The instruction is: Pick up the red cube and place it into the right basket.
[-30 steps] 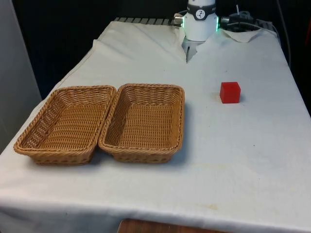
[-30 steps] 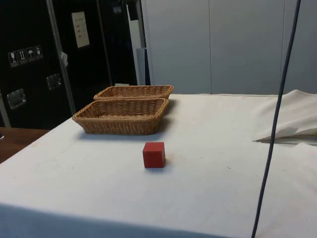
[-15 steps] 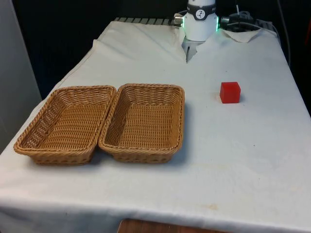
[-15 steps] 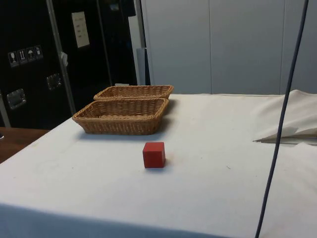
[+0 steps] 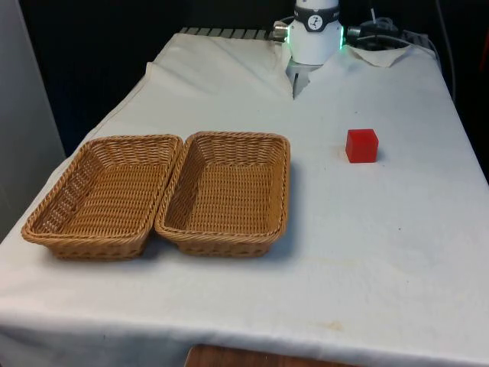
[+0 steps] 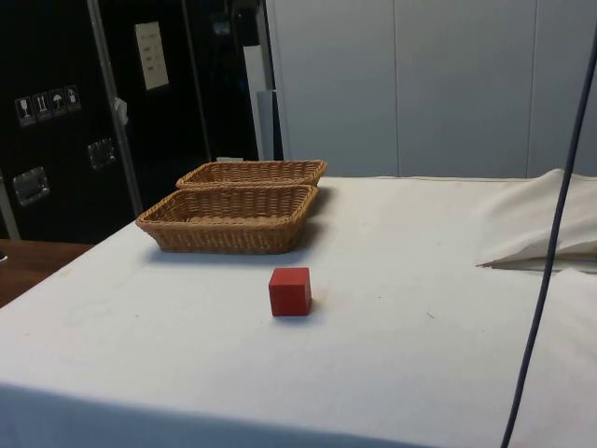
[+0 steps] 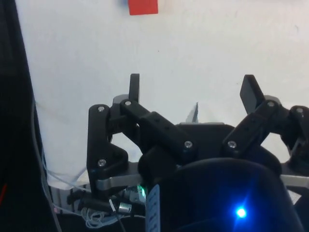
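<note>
The red cube rests on the white cloth toward the front view's right, well apart from both baskets; it also sits in the open in the side view. Two woven baskets stand side by side: the right basket and the left basket, both holding nothing. In the wrist view my gripper hangs open high above the cloth, nothing between its fingers, and the red cube lies far off beyond the fingertips.
The robot's white base stands at the table's far end amid bunched cloth folds. A dark cable hangs down across the side view. Bare cloth surrounds the cube.
The hanging cable in the side view has swung to the right. Cube and baskets have not moved.
</note>
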`<state>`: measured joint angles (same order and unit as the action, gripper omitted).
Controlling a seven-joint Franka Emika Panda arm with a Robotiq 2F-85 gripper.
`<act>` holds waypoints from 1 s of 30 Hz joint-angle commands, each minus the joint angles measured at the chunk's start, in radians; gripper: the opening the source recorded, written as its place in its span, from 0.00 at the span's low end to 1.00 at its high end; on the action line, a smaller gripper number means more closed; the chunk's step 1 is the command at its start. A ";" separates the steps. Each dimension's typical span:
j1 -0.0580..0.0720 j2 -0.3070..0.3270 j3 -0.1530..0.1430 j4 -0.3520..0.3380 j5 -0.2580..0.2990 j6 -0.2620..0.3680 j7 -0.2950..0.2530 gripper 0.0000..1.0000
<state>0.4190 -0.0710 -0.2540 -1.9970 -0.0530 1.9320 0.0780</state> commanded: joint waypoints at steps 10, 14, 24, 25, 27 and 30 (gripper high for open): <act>0.003 -0.046 0.024 -0.119 0.023 0.109 -0.003 1.00; 0.003 -0.055 0.031 -0.155 0.031 0.140 -0.006 1.00; 0.004 -0.041 0.065 -0.254 0.045 0.250 -0.004 1.00; 0.004 -0.037 0.068 -0.259 0.045 0.258 -0.003 1.00; 0.004 -0.024 0.080 -0.273 0.044 0.283 0.001 1.00; 0.003 -0.016 0.087 -0.280 0.044 0.297 0.004 1.00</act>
<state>0.4190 -0.0880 -0.1680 -2.2730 -0.0110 2.2170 0.0770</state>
